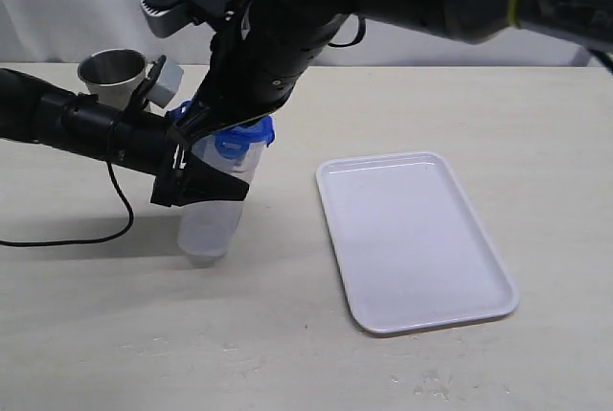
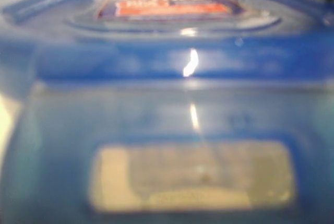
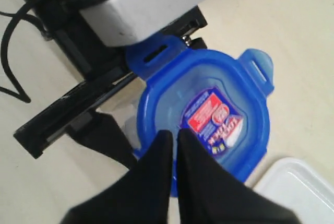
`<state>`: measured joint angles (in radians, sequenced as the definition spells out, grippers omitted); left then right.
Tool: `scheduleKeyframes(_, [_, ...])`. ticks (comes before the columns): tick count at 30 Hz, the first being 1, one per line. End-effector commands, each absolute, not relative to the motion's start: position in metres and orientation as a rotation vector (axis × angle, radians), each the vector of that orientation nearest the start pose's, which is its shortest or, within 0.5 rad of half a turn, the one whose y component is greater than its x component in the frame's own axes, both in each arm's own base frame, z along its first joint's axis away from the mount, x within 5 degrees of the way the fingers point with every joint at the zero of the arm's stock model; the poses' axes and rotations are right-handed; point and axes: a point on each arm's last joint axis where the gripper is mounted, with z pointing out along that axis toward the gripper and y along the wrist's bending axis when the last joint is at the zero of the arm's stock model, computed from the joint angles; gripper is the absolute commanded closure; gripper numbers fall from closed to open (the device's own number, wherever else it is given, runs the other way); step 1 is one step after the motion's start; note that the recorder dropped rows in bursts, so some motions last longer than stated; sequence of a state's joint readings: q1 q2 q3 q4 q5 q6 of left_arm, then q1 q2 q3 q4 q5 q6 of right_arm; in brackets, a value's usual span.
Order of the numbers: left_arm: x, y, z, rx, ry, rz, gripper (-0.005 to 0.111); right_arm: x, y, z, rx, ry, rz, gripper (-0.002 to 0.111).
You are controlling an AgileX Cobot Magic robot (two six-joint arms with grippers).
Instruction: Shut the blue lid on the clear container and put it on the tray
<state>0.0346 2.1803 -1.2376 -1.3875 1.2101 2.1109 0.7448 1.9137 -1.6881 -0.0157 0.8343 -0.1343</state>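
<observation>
Grey metal cup (image 1: 112, 71) at the tabletop's (image 1: 536, 143) far edge, flat white rimmed tray (image 1: 417, 239) off right. My left gripper (image 1: 206, 189) clamps the tall translucent container (image 1: 213, 227); my right gripper (image 3: 175, 136), tips pinched together, rests on its glossy blue tabbed lid (image 3: 203, 92).

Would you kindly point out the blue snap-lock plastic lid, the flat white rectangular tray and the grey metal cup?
Blue plastic lid (image 3: 209, 117), right wrist view, stickered top face.
White rectangular tray (image 1: 412, 239), exterior view, bare floor.
Grey metal cup (image 1: 107, 74), exterior view, inner wall.
</observation>
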Motion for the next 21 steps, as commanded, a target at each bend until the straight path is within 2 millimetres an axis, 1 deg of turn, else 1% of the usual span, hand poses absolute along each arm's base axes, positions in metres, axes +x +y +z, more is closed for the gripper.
scheduleKeyframes(1, [0.39, -0.072, 0.13, 1.123, 1.728, -1.057, 0.046, 0.316, 0.261, 0.311, -0.942, 2.225, 0.286, 0.104])
scheduleKeyframes(3, [0.391, -0.072, 0.13, 1.122, 1.728, -1.057, 0.046, 0.309, 0.248, 0.317, -0.901, 2.18, 0.295, 0.104])
scheduleKeyframes(5, [0.391, -0.072, 0.13, 1.119, 1.727, -1.057, 0.046, 0.302, 0.236, 0.315, -0.855, 2.144, 0.306, 0.104])
scheduleKeyframes(8, [0.391, -0.072, 0.13, 1.119, 1.727, -1.057, 0.046, 0.302, 0.215, 0.299, -0.704, 2.122, 0.345, 0.103])
scheduleKeyframes(9, [0.391, -0.072, 0.13, 1.122, 1.728, -1.057, 0.046, 0.305, 0.208, 0.292, -0.659, 2.14, 0.351, 0.1])
scheduleKeyframes(10, [0.391, -0.072, 0.13, 1.123, 1.73, -1.055, 0.046, 0.308, 0.2, 0.288, -0.614, 2.163, 0.362, 0.094])
scheduleKeyframes(11, [0.391, -0.073, 0.13, 1.126, 1.733, -1.05, 0.046, 0.312, 0.195, 0.283, -0.586, 2.21, 0.371, 0.086])
scheduleKeyframes(12, [0.391, -0.073, 0.129, 1.131, 1.737, -1.046, 0.046, 0.314, 0.193, 0.28, -0.585, 2.24, 0.379, 0.08])
scheduleKeyframes(14, [0.391, -0.076, 0.128, 1.137, 1.746, -1.033, 0.046, 0.318, 0.192, 0.274, -0.615, 2.292, 0.422, 0.066])
scheduleKeyframes(15, [0.391, -0.079, 0.127, 1.142, 1.753, -1.022, 0.046, 0.318, 0.196, 0.273, -0.627, 2.304, 0.463, 0.063])
scheduleKeyframes(16, [0.392, -0.08, 0.126, 1.146, 1.761, -1.01, 0.046, 0.319, 0.2, 0.274, -0.648, 2.306, 0.507, 0.061])
scheduleKeyframes(18, [0.393, -0.085, 0.123, 1.155, 1.79, -0.963, 0.051, 0.322, 0.207, 0.279, -0.67, 2.278, 0.577, 0.061])
scheduleKeyframes(21, [0.393, -0.089, 0.121, 1.175, 1.802, -0.943, 0.068, 0.325, 0.214, 0.286, -0.684, 2.232, 0.628, 0.061])
